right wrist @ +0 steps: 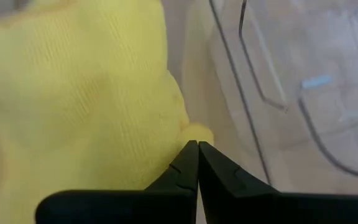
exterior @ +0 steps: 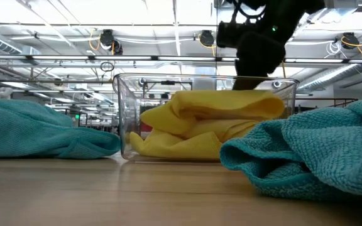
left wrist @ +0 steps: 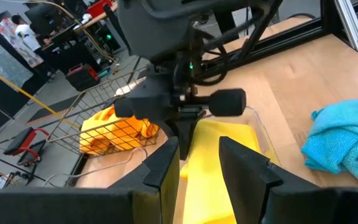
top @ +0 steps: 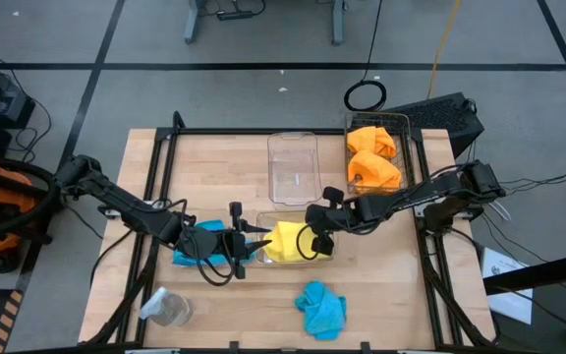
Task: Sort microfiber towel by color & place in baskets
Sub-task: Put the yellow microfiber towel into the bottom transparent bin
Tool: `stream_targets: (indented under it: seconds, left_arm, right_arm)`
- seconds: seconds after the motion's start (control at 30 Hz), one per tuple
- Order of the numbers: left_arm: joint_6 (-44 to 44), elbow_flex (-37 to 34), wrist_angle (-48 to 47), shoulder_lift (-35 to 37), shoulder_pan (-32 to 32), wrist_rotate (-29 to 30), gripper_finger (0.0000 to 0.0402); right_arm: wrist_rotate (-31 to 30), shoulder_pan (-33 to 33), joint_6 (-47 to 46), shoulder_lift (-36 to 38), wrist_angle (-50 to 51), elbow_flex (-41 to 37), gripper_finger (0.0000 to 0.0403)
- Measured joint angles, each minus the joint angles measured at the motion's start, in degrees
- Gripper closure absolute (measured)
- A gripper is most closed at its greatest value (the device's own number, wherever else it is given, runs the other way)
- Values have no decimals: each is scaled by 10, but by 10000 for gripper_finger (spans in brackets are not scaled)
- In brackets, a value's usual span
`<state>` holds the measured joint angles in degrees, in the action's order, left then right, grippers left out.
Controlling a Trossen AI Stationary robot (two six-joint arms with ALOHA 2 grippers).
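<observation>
1. High view: your right claw (top: 314,239) sits over the clear bin (top: 293,260) of yellow towels (top: 288,241); the left claw (top: 249,241) is beside it, near a turquoise towel (top: 197,243). Orange towels (top: 373,157) fill the wire basket (top: 409,128).
2. Low view: the other turquoise towel (exterior: 313,157) lies loose on the tabletop (exterior: 137,194).
3. Left wrist view: left fingers (left wrist: 244,165) are apart; the two arms could collide.
4. Right wrist view: right fingers (right wrist: 182,171) are together; lifting may snag yellow cloth.

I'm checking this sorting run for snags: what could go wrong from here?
The right gripper, shut over the yellow towels, may snag fabric and drag it from the clear bin. The left gripper, part open beside that bin, is too high to nudge it. Both arms crowd one spot, so they might collide.
</observation>
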<state>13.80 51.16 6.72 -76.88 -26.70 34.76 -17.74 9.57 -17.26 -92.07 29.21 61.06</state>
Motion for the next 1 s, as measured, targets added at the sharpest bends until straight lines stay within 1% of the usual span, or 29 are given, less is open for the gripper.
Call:
stream_targets:
  seconds: [0.23, 0.33, 0.4, 0.47, 0.6, 0.67, 0.83, 0.93, 1.0]
  left_arm:
    - [0, 0, -3, 0, 0, 0, 281]
    - [0, 0, -16, 0, 0, 0, 281]
    - [0, 0, -28, 0, 0, 0, 281]
    - [0, 0, -40, 0, 0, 0, 281]
    - [0, 0, -56, 0, 0, 0, 281]
    - [0, 0, -65, 0, 1, 0, 281]
    - [0, 0, -69, 0, 1, 0, 281]
    - [0, 0, -71, 0, 1, 0, 281]
    - [-17, 0, -86, 0, 1, 0, 281]
  right_arm:
    - [-1, 28, 5, 3, 96, 87, 402]
    - [-2, 45, 7, 4, 97, 100, 402]
    - [-4, 57, 10, 3, 88, 96, 402]
    - [-13, 64, 10, -1, 45, 79, 402]
    - [-18, 62, 21, -18, -51, 17, 403]
    - [-17, 56, 25, -29, -82, -7, 403]
    - [-16, 43, 18, -42, -93, -23, 403]
    - [-17, 43, 33, -39, -93, -16, 403]
    - [-19, 44, 39, -30, -91, -6, 403]
